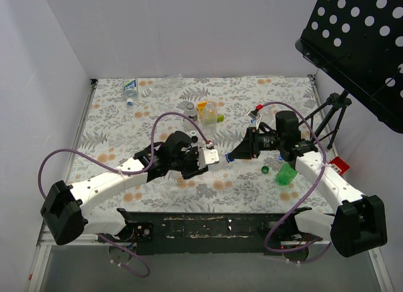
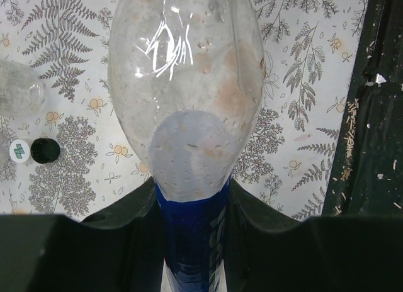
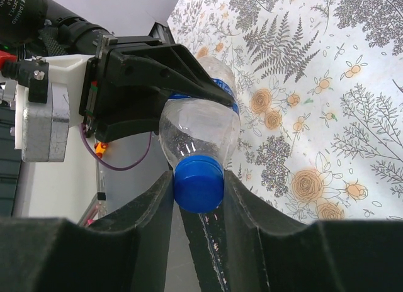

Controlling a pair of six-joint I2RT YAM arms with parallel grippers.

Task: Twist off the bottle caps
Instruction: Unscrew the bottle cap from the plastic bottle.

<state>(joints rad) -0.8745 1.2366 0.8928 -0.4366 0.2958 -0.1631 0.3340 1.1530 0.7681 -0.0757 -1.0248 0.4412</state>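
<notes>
A clear bottle (image 2: 186, 78) with a blue label is held off the table between the two arms, lying sideways. My left gripper (image 2: 192, 201) is shut on its labelled body; in the top view it (image 1: 203, 158) sits left of centre. The bottle (image 3: 201, 125) points its blue cap (image 3: 198, 184) at my right gripper (image 3: 199, 194), whose two black fingers are part open around the cap, not yet closed on it. From above, that cap (image 1: 228, 158) meets the right gripper (image 1: 233, 157) mid-table.
A green bottle (image 1: 286, 174) and a green cap (image 1: 265, 169) lie by the right arm. A yellowish bottle (image 1: 206, 111) and clear bottles (image 1: 130, 85) sit further back. Black (image 2: 45, 150) and white (image 2: 19, 151) caps rest on the cloth. A black music stand (image 1: 359, 40) overhangs the right.
</notes>
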